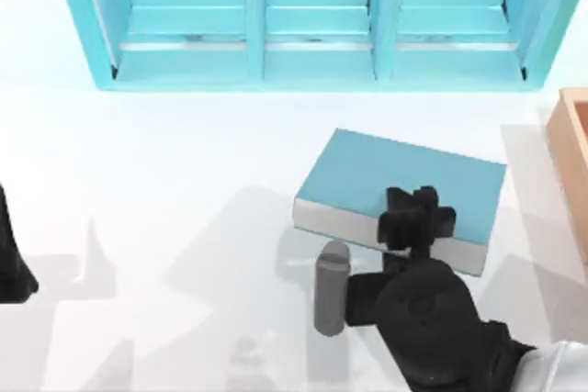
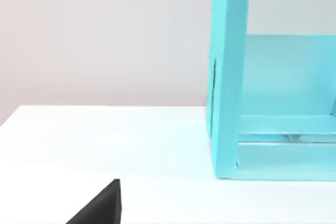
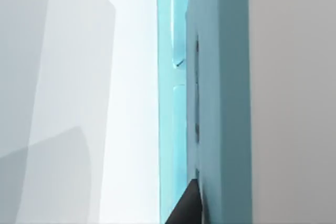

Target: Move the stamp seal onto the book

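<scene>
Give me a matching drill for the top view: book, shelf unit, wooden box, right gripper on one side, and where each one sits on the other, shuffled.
Things:
1. book
2. shelf unit
3. wooden box
4. right gripper

Places:
A. at the table's right edge, partly cut off
B. along the far side of the table, three compartments
C. right of centre, held up off the table, teal cover up
D. over the book's near edge

Pairs: 1-C, 2-B, 3-A, 4-D

The left arm sits parked at the left edge.
</scene>
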### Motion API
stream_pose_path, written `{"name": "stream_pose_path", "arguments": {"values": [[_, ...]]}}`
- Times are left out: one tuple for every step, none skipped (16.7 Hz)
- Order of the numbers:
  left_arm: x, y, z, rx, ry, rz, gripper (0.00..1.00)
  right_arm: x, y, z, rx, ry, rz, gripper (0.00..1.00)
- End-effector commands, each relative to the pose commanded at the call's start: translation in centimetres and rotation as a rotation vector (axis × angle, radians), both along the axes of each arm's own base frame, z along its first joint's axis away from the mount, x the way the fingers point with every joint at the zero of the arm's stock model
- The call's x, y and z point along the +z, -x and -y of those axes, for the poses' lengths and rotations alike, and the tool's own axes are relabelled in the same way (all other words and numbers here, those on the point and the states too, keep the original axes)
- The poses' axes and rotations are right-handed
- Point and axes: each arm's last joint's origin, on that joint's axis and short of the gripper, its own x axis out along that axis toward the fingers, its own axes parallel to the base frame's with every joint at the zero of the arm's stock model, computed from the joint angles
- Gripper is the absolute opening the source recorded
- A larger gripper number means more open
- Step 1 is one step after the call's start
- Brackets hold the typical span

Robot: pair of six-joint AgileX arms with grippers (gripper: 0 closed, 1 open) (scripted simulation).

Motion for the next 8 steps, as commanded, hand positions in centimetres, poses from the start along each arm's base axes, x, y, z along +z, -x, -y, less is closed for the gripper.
{"name": "stream_pose_path", "arguments": {"values": [[0.00,0.00,0.00,0.000,0.000,0.000,1.00,-0.38,0.01,0.03,0.000,0.001,-0.001,0.00],[0.00,0.00,0.00,0.000,0.000,0.000,1.00,-0.67,0.02,0.07,0.000,0.002,-0.002,0.00],[0.00,0.00,0.00,0.000,0.000,0.000,1.00,-0.76,0.03,0.08,0.000,0.003,-0.003,0.00],[0.00,0.00,0.00,0.000,0.000,0.000,1.00,-0.76,0.03,0.08,0.000,0.003,-0.003,0.00],[0.00,0.00,0.00,0.000,0.000,0.000,1.00,-0.76,0.03,0.08,0.000,0.003,-0.003,0.00],[0.00,0.00,0.00,0.000,0.000,0.000,1.00,-0.76,0.03,0.08,0.000,0.003,-0.003,0.00],[0.00,0.00,0.00,0.000,0.000,0.000,1.00,-0.76,0.03,0.08,0.000,0.003,-0.003,0.08],[0.00,0.00,0.00,0.000,0.000,0.000,1.00,-0.76,0.03,0.08,0.000,0.003,-0.003,0.15]]}}
